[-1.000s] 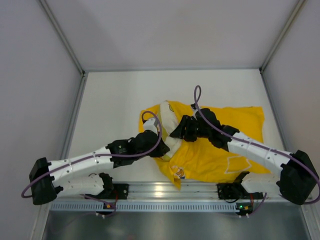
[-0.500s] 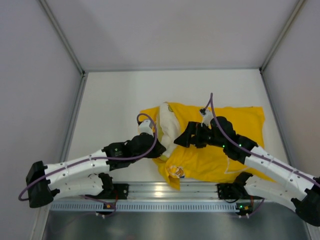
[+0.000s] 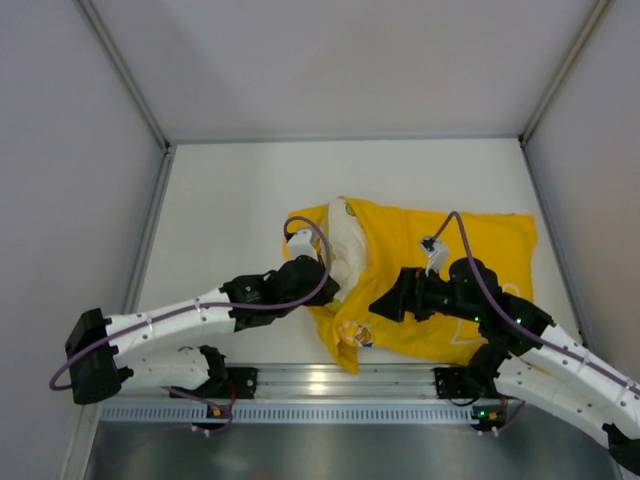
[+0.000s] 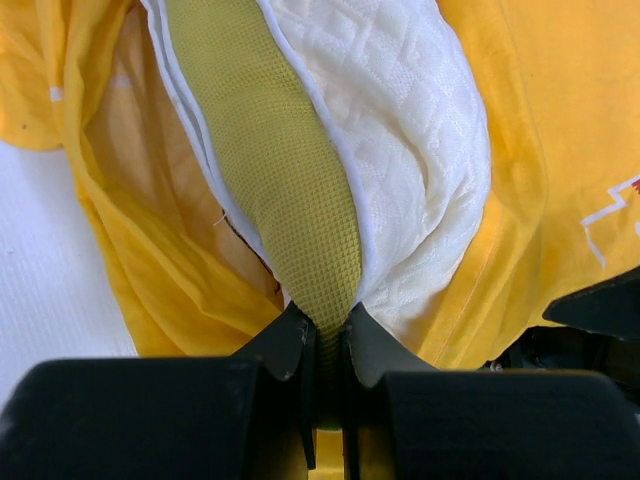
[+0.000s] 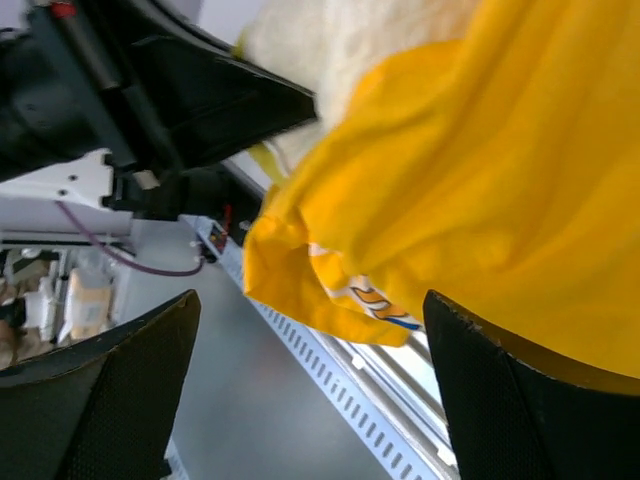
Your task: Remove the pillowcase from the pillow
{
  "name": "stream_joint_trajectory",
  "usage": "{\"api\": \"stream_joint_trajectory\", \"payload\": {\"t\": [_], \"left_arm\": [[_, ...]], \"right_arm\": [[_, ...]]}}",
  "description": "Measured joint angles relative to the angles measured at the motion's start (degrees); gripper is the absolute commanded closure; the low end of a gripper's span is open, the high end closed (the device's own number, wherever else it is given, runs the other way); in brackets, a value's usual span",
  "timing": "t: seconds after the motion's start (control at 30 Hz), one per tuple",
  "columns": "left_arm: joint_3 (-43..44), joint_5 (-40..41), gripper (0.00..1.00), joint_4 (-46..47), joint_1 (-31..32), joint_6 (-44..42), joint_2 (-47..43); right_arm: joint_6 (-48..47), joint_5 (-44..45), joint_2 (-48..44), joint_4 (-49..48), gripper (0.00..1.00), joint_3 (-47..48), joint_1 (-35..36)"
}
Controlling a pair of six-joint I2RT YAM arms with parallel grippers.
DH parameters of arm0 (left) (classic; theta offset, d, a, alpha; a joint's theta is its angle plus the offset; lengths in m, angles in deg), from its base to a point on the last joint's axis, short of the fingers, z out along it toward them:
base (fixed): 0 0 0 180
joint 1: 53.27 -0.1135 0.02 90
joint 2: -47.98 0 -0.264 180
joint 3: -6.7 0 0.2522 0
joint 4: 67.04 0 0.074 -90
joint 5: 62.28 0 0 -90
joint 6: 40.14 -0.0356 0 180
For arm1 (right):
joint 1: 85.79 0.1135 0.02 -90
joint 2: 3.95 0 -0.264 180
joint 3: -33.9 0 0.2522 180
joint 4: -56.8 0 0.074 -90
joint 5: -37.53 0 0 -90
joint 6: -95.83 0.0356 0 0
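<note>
Left hand [image 4: 322, 335] is clamped shut on the pillow [image 4: 400, 130]. It has the olive mesh strip [image 4: 290, 200] along the pillow's edge pinched between its jaws, right where the cream quilted part pokes out of the case [image 4: 540, 120]. Right hand [image 5: 310, 300] is wide open and gripping nothing as far as I can see. Yellow cloth hangs just past its fingers [image 5: 110, 400], and from above it sits over the case, right of centre in the frame.

The whole bundle lies mid-worktop [image 3: 230, 200]. The pillow sticks out at the left end of the case, and the rest is inside, toward the right of the frame.

Handling-wise, the case looks thin, floppy and light. It'll bunch and slide rather than keep a shape, so a pinch on a fold or hem should do. The pillow is puffy and gives under a grip, so that edge band is a better hold than the fat middle. My guess is to grab the case near its closed right end and pull away from the left hand.
</note>
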Motion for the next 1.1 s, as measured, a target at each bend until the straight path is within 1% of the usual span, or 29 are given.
{"api": "stream_joint_trajectory", "payload": {"t": [0.07,0.13,0.17,0.2,0.4,0.57,0.67,0.7,0.77,0.8,0.83,0.87,0.9,0.97,1.0,1.1], "left_arm": [[0.2,0.2,1.00,0.1,0.0,-0.2,-0.1],[0.2,0.4,1.00,0.1,0.0,-0.2,-0.8],[0.2,0.6,1.00,0.1,0.0,-0.2,-1.2],[0.2,0.7,1.00,0.0,0.0,-0.3,-1.9],[0.9,1.8,1.00,-1.0,0.0,-1.0,-4.5],[0.9,2.1,1.00,-1.7,0.0,-1.2,-5.9],[0.9,2.1,1.00,-2.1,0.0,-1.2,-6.9],[0.9,2.2,1.00,-2.3,0.0,-1.2,-7.3],[0.9,2.2,1.00,-2.6,0.0,-1.2,-7.9],[0.9,2.2,1.00,-2.8,0.0,-1.2,-8.0],[0.9,2.2,1.00,-3.0,0.0,-1.2,-8.0],[0.9,2.2,1.00,-3.2,0.0,-1.2,-8.0],[0.9,2.2,1.00,-3.3,0.0,-1.2,-8.0],[0.9,2.2,1.00,-3.6,0.0,-1.2,-8.2],[0.8,2.2,1.00,-3.6,0.0,-1.2,-8.4],[0.2,2.3,1.00,-3.7,0.0,-1.2,-9.7]], "right_arm": [[0.1,3.0,-0.5,3.3,0.18,0.3,0.0],[0.2,4.5,-1.1,5.9,0.27,0.2,0.0],[0.2,4.6,-1.1,6.3,0.33,-0.1,0.0],[0.2,4.5,-1.3,6.5,0.37,-0.5,0.0],[0.4,5.7,-1.0,8.1,0.37,-2.5,0.0],[-0.1,10.4,-0.6,11.1,0.36,-2.5,0.0],[-0.4,12.6,0.2,11.4,0.39,-2.5,0.0],[-0.5,13.0,1.0,11.3,0.44,-2.5,0.0],[-0.6,13.4,2.7,11.0,0.50,-2.6,0.0],[-0.6,13.5,3.3,10.7,0.55,-2.6,0.0],[-0.5,13.6,4.0,10.4,0.58,-2.6,0.0],[-0.3,13.6,4.8,10.1,0.63,-2.6,0.0],[-0.5,13.6,5.3,9.8,0.74,-2.6,0.0],[-0.3,13.6,6.4,9.2,0.85,-2.6,0.0],[-0.3,13.6,6.8,8.8,0.94,-2.6,0.0],[0.0,13.7,7.3,8.0,1.00,-2.5,0.0]]}}
